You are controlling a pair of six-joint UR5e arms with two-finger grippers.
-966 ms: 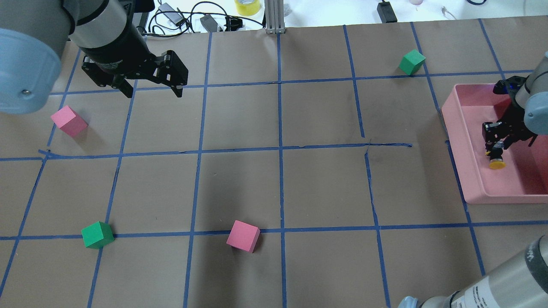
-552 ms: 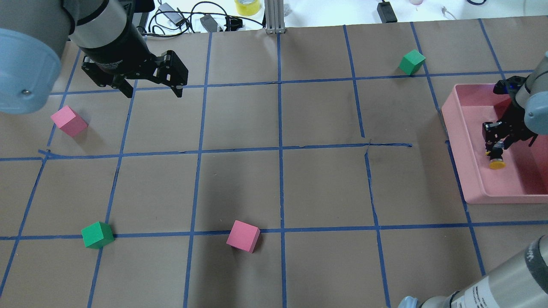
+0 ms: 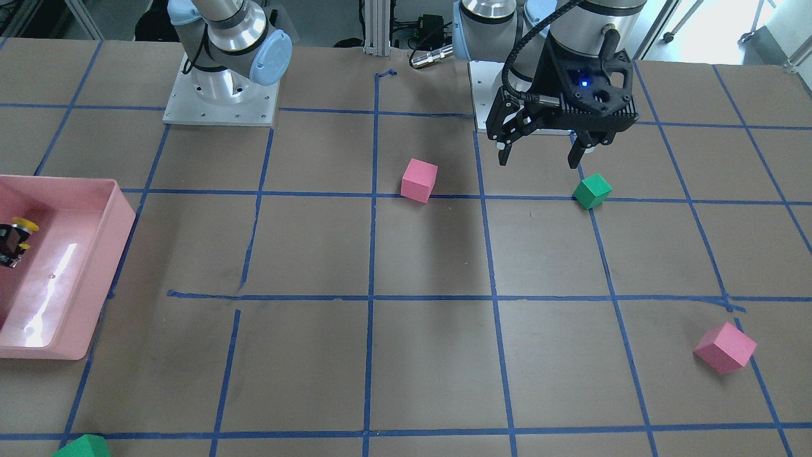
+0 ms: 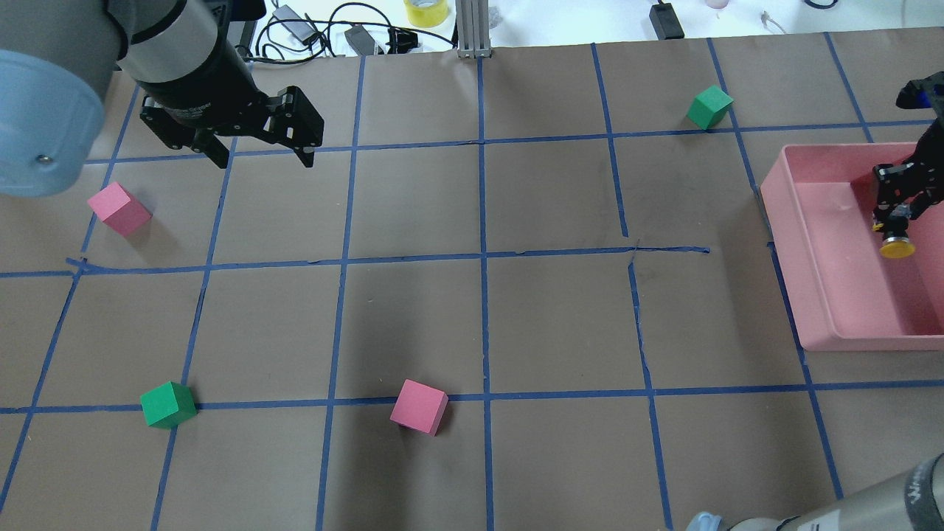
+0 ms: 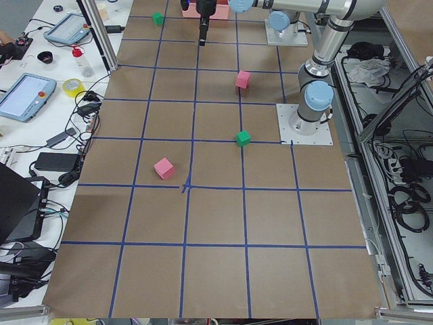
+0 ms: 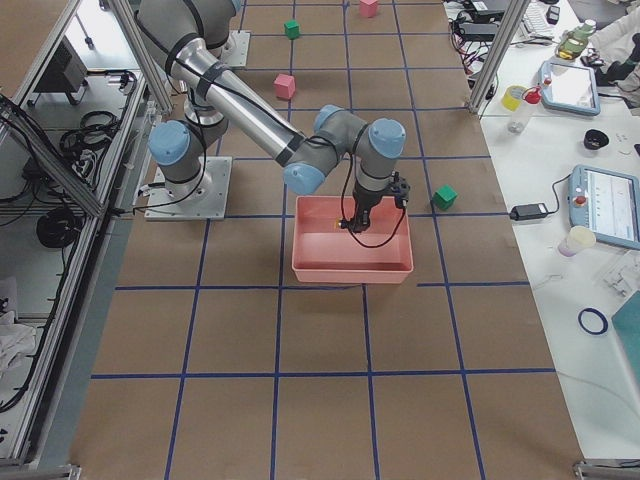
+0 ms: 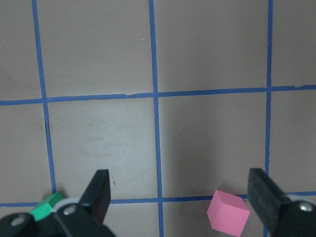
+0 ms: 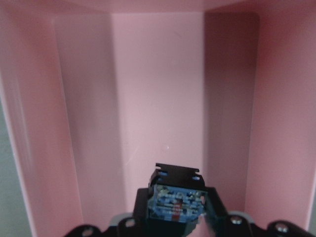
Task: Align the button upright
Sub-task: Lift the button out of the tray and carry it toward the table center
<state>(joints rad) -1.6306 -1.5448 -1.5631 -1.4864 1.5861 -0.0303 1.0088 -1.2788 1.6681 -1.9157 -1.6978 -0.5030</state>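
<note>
White lettering (image 4: 188,112) runs across the black wrist of the left arm, but it is too small to read; nothing else carries legible writing. The button (image 4: 897,243) hangs above the floor of the pink tray (image 4: 783,243) at the right end of the table (image 4: 553,317), pinched at its block end by the right end effector (image 4: 894,221). It is not upright: its long axis runs from the fingers towards the near edge of the table, with the round yellow cap leading at the near end. How steeply it tilts cannot be told. In the right wrist view the block end shows as a blue-grey face in a black frame, set between the dark fingers. The tray is smooth, glossy plastic, rectangular, with sloping walls and rounded corners. The left end effector (image 4: 264,158) hovers over the far left of the table, its black fingers spread wide and holding nothing. The table is covered in matte brown paper, divided into squares by blue tape (image 4: 483,324). Two pink cubes (image 4: 119,209) (image 4: 419,407) and two green cubes (image 4: 168,405) (image 4: 709,107), matte and sharp-edged, lie well apart on the paper.
</note>
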